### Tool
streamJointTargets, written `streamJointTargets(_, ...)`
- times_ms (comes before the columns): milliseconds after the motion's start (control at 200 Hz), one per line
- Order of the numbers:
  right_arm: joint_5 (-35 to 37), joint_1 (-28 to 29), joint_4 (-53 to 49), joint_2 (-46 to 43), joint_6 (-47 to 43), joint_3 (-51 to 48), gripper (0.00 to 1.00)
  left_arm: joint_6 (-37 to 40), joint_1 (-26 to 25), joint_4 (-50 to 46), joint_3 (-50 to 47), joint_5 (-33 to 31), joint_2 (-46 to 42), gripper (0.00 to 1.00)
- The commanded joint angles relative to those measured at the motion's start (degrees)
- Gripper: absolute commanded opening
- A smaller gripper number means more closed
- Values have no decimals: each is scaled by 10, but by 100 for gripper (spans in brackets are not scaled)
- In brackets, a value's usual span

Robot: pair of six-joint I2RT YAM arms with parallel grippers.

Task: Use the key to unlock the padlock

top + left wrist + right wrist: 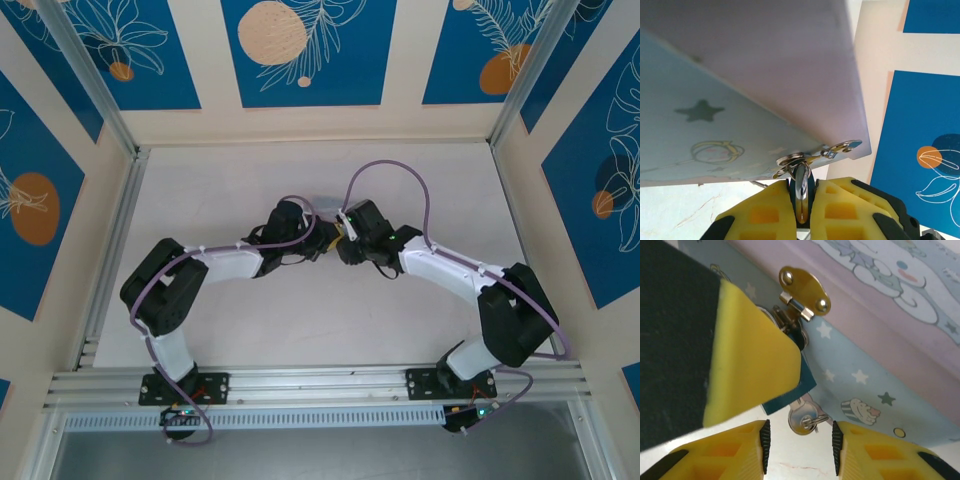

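Right claw (800,440): nearest the right wrist camera, jaws parted, holding nothing. The key (805,421) lies in the gap between them, touching neither finger; a small ring hangs from its head.

The key's head meets the lower end of the padlock (790,392). The padlock's blue body hangs from the brass latch (802,292) on the front of the tin box (865,370).

Left claw (801,202): clamped tight on the padlock, with one yellow finger (750,355) covering most of the padlock's body.

From above, both claws meet at mid-table (300,330).
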Motion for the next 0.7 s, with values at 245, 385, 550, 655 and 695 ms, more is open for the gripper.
streamJointTargets(245,26,6,16,30,-7,42,29,14,0,9,22,21,-9,0)
streamJointTargets(385,27,4,19,37,1,45,21,15,0,8,24,24,-8,0)
streamJointTargets(550,9,-3,18,29,11,48,8,15,0,8,23,24,-6,0)
streamJointTargets(655,-22,-9,19,16,21,44,2,15,0,9,22,23,-4,0)
streamJointTargets(695,-38,-12,19,11,24,42,5,15,0,9,22,23,-4,0)
